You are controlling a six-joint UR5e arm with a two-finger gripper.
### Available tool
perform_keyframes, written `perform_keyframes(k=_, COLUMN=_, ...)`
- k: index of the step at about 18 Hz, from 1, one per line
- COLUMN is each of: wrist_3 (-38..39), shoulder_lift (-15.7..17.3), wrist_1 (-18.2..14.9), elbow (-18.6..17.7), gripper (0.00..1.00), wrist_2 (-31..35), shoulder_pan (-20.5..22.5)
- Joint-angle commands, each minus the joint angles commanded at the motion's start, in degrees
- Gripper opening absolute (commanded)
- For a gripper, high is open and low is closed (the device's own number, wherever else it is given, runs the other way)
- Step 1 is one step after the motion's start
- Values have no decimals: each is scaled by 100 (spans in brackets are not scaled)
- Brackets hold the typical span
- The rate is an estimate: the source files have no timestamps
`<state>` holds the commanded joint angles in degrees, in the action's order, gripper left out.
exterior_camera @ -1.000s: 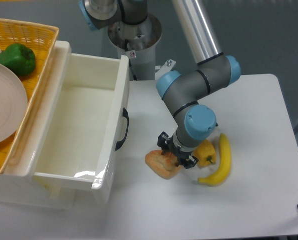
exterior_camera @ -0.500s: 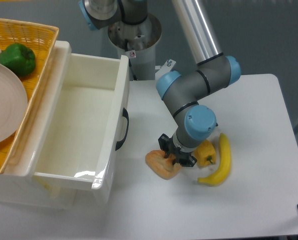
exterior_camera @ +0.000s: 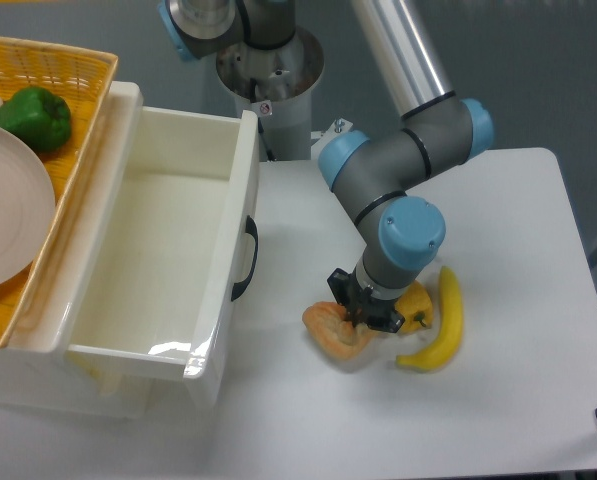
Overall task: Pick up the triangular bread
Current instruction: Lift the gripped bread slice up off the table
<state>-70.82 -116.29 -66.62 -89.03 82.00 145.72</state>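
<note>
The triangular bread is a flat orange-tan pastry in front of the white bin, right of its handle. It looks slightly tilted, its right part under the gripper. My gripper is shut on the bread's right edge, just above the table. The small yellow-orange pepper sits right behind the gripper, just left of the banana. The black fingers are visible below the wrist.
A large white bin with a black handle stands left of the bread. A woven tray on its far left holds a green pepper and a pale plate. The robot base stands at the back.
The gripper closed on the bread and shifted right by a small amount. The bread moved right with it and now looks slightly tilted.
</note>
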Motion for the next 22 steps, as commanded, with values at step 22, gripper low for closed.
perform_keyframes(k=22, wrist_3=-1865, shoulder_lift=994, wrist_1=-1213, elbow=70, gripper=0, wrist_2=589, shoulder_pan=475)
